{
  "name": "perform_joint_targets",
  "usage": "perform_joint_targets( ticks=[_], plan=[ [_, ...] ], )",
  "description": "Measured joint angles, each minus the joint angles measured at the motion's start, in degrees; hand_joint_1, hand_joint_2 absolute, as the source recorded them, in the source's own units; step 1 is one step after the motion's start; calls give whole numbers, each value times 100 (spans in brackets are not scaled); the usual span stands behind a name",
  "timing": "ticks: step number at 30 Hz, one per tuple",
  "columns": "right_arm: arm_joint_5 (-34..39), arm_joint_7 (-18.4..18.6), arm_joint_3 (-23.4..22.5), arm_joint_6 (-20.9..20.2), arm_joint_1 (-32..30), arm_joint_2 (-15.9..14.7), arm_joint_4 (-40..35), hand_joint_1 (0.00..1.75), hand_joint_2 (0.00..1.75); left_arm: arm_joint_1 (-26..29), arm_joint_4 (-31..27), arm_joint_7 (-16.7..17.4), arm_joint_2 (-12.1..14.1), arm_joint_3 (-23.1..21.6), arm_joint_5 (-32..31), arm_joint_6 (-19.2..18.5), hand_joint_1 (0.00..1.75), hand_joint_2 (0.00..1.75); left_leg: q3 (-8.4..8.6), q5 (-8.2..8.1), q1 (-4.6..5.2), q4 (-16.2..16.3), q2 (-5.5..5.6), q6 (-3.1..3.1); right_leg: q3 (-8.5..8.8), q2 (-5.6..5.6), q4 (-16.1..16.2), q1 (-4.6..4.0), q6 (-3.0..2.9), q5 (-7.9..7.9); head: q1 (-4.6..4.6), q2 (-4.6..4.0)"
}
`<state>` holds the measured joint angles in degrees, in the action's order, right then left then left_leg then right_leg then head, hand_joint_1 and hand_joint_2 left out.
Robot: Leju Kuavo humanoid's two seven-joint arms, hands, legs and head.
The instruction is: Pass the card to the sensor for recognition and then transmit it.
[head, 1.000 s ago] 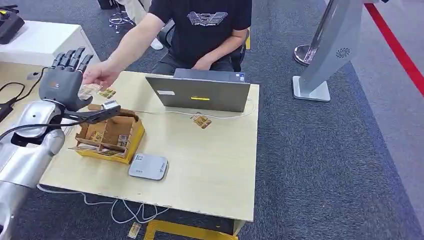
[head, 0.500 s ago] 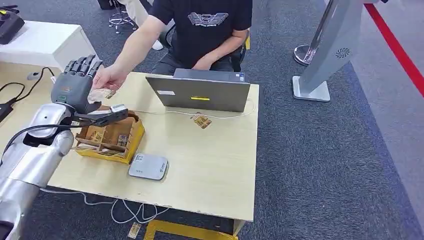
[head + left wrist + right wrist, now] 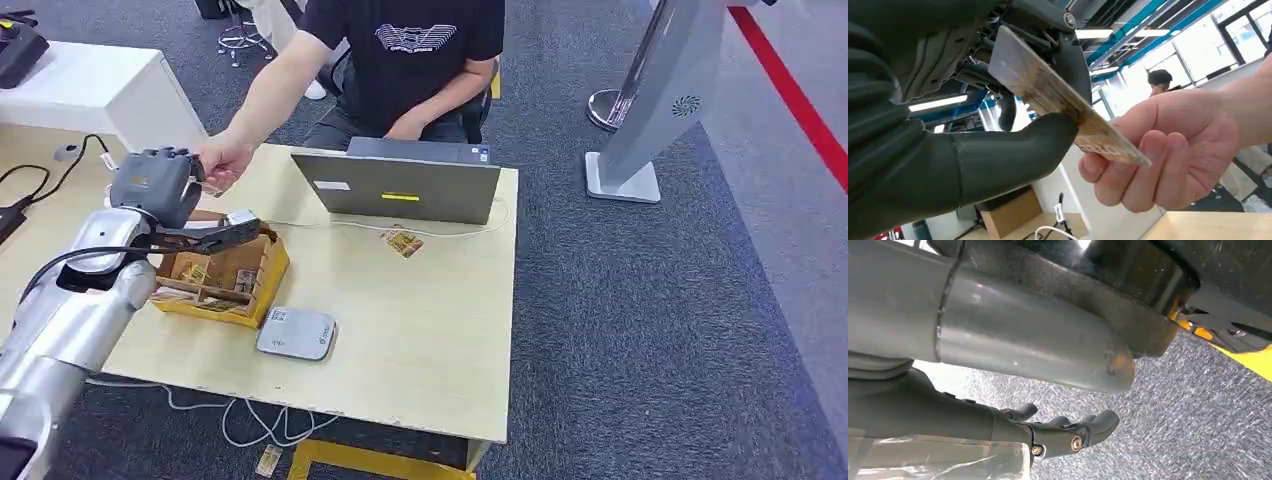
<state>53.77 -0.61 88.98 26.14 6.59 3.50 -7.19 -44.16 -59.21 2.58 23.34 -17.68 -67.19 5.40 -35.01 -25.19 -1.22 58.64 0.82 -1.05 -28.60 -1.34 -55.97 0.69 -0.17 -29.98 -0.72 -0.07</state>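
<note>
While the left hand is up over the far left corner of the table, its thumb and darker fingers are closed on a card, pinching it flat between them. A person's hand holds the other end of the same card, so both hold it at once. Seen from the head, this meeting place is just behind the yellow box, on the side away from the robot. That box sits on the table and has more cards standing in its little parts. Just in front of the box, nearer the robot, lies the grey sensor, flat on the wood. One loose card lies on the table to the right of the box, close to the laptop. A white cable runs along the table between the box and the laptop. Behind the laptop sits the person, in a black shirt, reaching an arm over toward the box. The right hand hangs over grey carpet with its fingers curled a little and nothing in them; I cannot tell if it is open or closed
</note>
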Motion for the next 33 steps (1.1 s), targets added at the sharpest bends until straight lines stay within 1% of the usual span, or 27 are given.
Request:
perform_joint_targets(
  ticks=[13,18,25,28,33],
  plan=[
    [-33,0,2,0,0,0,-2,0,0,-127,313,42,-64,-68,5,-72,175,175,0,0,0,0,-1,0,0,-1,0,0,0,0,0,0],
    [-52,0,4,0,1,0,-2,0,0,-132,409,-59,-109,-83,83,-107,175,175,0,0,0,0,-1,0,0,-1,0,0,0,0,0,2],
    [-92,0,9,0,1,0,-2,0,0,-120,463,-107,-199,-122,162,-98,175,175,0,0,0,0,-1,0,1,-1,0,0,0,0,0,0],
    [-105,2,15,0,0,0,-2,0,0,-108,481,-188,-238,-140,271,-90,175,175,0,0,0,0,0,0,0,-1,0,0,0,0,0,0],
    [-153,7,17,0,2,0,-2,0,0,-35,483,-347,-420,-166,420,-48,175,175,0,0,1,0,1,0,2,1,0,0,0,0,0,0]
  ],
)
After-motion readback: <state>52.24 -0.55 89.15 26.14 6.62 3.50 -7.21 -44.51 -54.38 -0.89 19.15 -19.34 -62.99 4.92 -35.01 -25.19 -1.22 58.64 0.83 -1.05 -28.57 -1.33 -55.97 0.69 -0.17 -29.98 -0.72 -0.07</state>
